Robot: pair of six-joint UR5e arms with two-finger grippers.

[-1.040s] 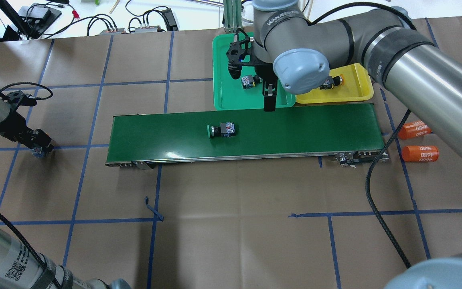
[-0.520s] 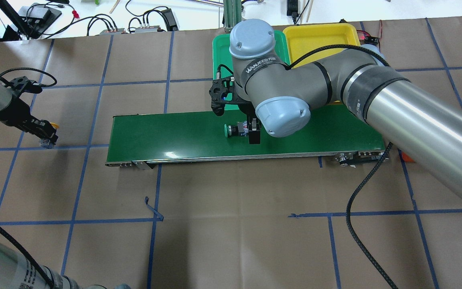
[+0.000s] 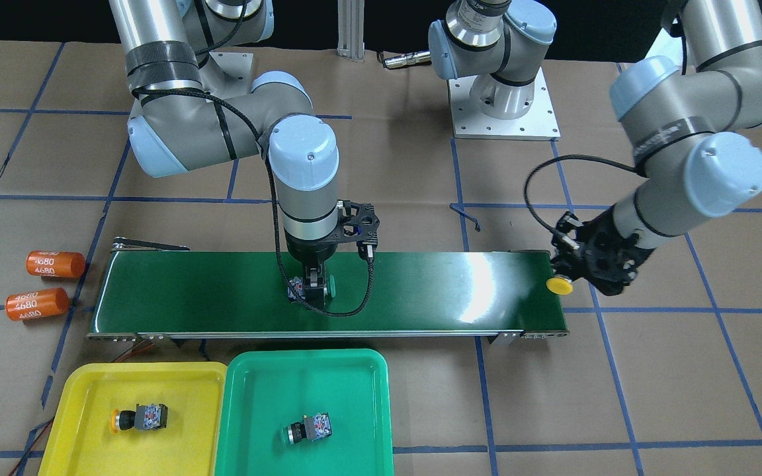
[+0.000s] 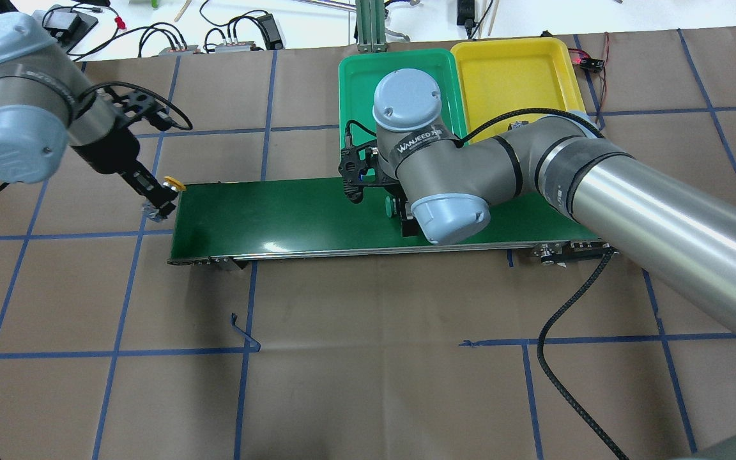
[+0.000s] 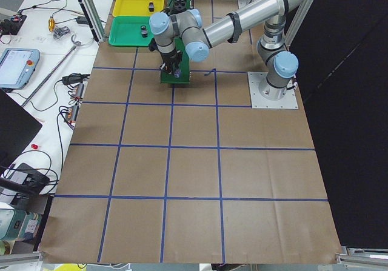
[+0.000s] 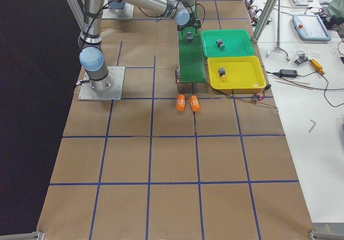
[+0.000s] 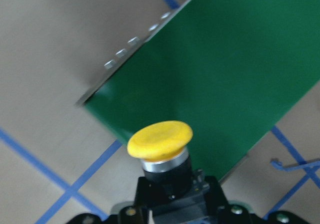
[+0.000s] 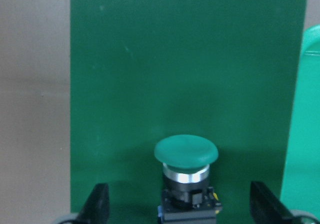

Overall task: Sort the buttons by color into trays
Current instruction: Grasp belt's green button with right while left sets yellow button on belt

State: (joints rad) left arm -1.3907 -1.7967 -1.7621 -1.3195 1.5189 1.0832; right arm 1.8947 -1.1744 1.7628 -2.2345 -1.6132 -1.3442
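Exterior front-facing: yellow button (image 3: pixel 139 418) in yellow tray (image 3: pixel 182 439), unseen overhead.

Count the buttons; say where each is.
4. Yellow button in the yellow tray; green button in the green tray; third button, green, on the belt under the right gripper; fourth button, yellow, in the left gripper. None seem hidden.

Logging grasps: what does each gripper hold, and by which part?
Left gripper holds the yellow button by its black body, cap free. Right gripper holds nothing; open astride the green button.

table (image 4: pixel 368 358) holds conveyor belt (image 3: pixel 454 291), yellow tray (image 3: pixel 182 396), green tray (image 3: pixel 354 396), orange cylinders (image 3: pixel 55 264).
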